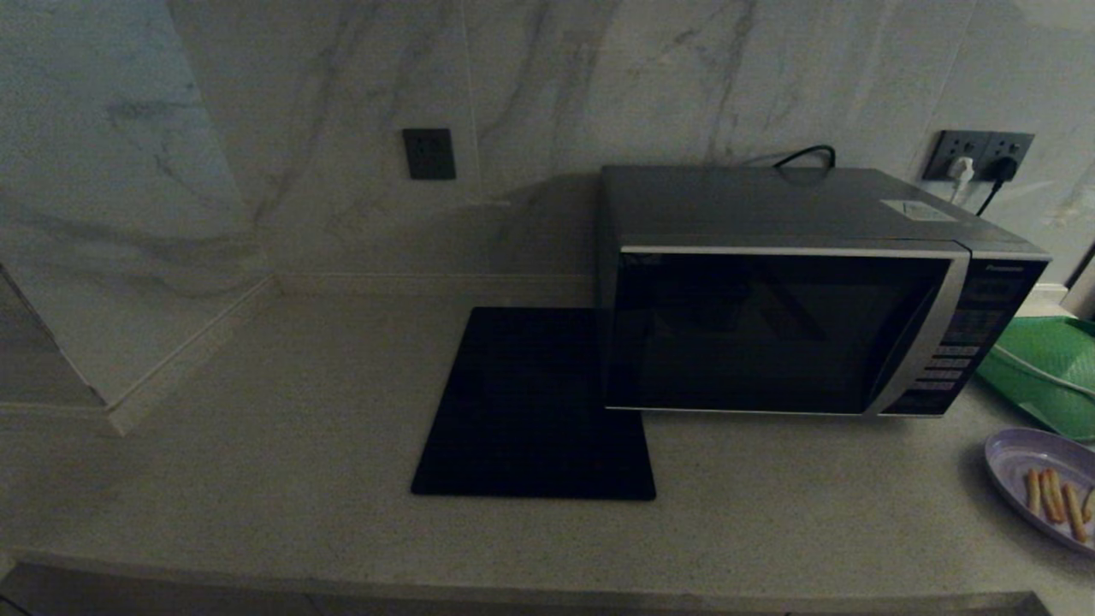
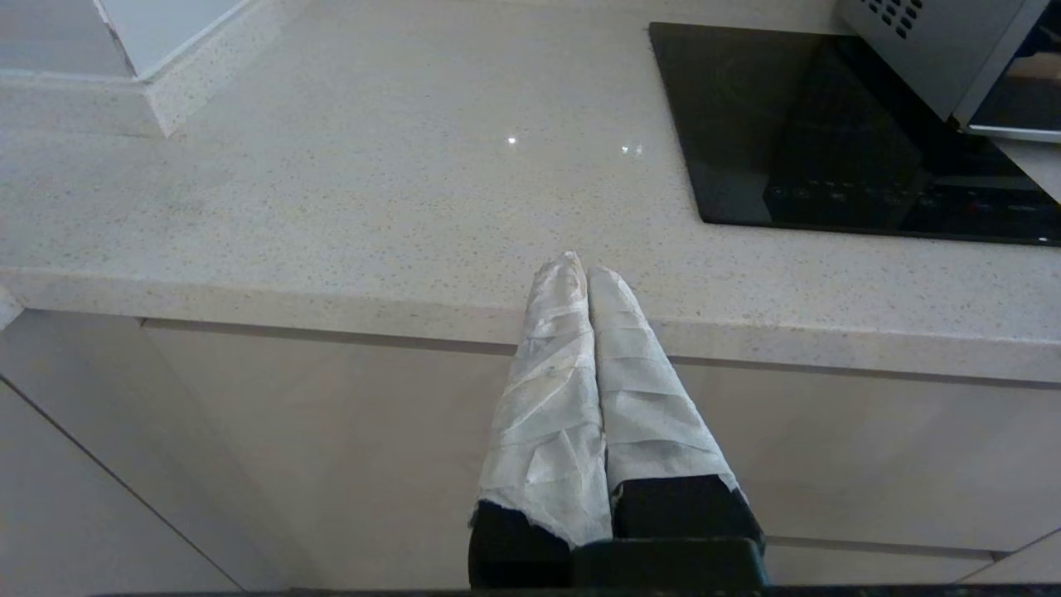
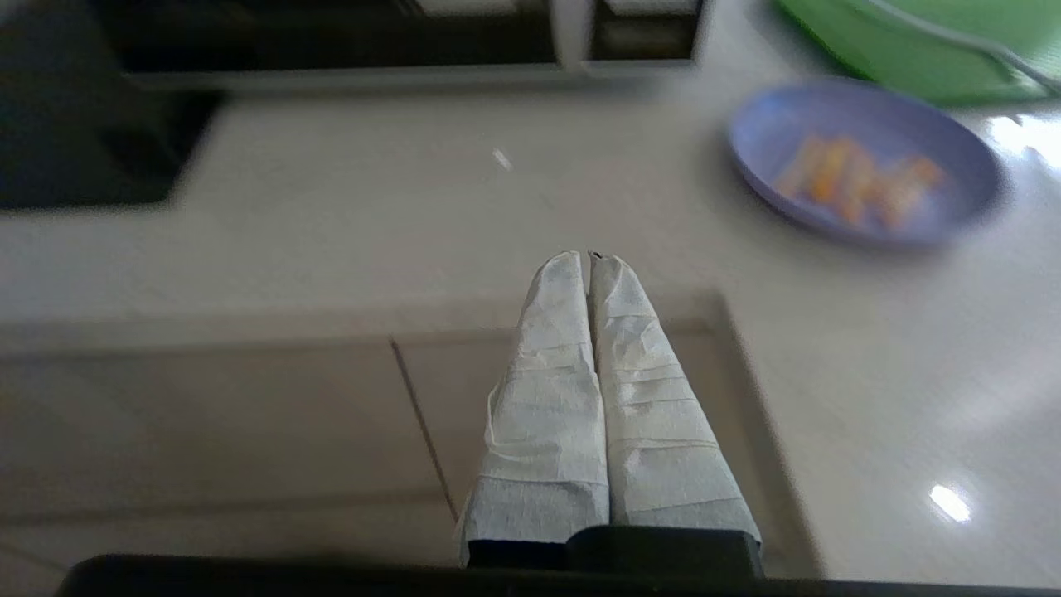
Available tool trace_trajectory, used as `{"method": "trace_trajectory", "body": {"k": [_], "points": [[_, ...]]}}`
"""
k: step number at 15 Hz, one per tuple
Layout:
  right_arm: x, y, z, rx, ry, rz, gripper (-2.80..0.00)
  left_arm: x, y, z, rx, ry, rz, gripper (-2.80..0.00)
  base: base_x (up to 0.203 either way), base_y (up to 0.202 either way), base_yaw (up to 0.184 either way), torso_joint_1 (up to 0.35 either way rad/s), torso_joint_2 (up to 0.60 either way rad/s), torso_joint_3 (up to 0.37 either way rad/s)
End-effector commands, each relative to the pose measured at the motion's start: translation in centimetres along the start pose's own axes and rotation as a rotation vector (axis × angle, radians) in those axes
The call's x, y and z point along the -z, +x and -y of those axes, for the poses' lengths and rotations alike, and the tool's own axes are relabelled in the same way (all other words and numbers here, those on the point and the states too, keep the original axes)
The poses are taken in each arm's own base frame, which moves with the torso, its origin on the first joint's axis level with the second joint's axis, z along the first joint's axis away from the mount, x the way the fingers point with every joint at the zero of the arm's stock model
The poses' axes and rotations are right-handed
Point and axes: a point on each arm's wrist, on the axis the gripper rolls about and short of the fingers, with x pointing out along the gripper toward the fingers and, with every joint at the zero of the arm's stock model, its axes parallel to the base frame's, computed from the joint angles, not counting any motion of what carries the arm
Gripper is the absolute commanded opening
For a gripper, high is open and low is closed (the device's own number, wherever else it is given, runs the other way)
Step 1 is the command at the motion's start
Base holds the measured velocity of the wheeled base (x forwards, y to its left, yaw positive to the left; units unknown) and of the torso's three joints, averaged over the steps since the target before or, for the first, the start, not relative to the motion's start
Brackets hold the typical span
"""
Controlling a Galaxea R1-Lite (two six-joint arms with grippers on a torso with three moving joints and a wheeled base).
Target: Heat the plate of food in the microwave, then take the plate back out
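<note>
The dark grey microwave (image 1: 796, 291) stands at the back right of the counter with its black glass door closed; a corner of it shows in the left wrist view (image 2: 945, 50). The lavender plate of food (image 1: 1045, 488), holding a few orange fries, rests on the counter at the right edge, in front of the microwave's button panel; the right wrist view also shows it (image 3: 866, 162). My left gripper (image 2: 584, 269) hangs shut and empty at the counter's front edge. My right gripper (image 3: 590, 261) is shut and empty too, short of the plate. Neither arm appears in the head view.
A flat black square mat (image 1: 535, 402) lies left of the microwave. A green mesh tray (image 1: 1048, 372) sits behind the plate at the right edge. Cabinet fronts (image 2: 331, 464) drop below the counter edge. A raised ledge (image 1: 111, 402) bounds the counter's left side.
</note>
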Motion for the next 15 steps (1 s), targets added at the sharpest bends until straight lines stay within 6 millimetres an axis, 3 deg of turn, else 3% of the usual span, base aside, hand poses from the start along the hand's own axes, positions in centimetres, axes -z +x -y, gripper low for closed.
{"method": "trace_trajectory", "body": {"k": [1, 8, 11, 15], "points": [[1.04, 0.53, -0.11, -0.053, -0.003, -0.028, -2.8, -0.01, -0.01, 0.0, 0.0, 0.0, 0.002, -2.8, 0.0, 0.0, 0.0, 0.0, 0.0, 0.0], [1.35, 0.82, -0.16, -0.071, -0.026, -0.013, -2.8, -0.01, -0.01, 0.0, 0.0, 0.0, 0.002, -2.8, 0.0, 0.0, 0.0, 0.0, 0.0, 0.0], [1.02, 1.24, -0.21, -0.075, 0.024, 0.102, -2.8, -0.01, -0.01, 0.0, 0.0, 0.0, 0.002, -2.8, 0.0, 0.0, 0.0, 0.0, 0.0, 0.0], [1.42, 1.31, -0.18, -0.068, 0.072, 0.068, -2.8, -0.01, -0.01, 0.0, 0.0, 0.0, 0.002, -2.8, 0.0, 0.0, 0.0, 0.0, 0.0, 0.0]]}}
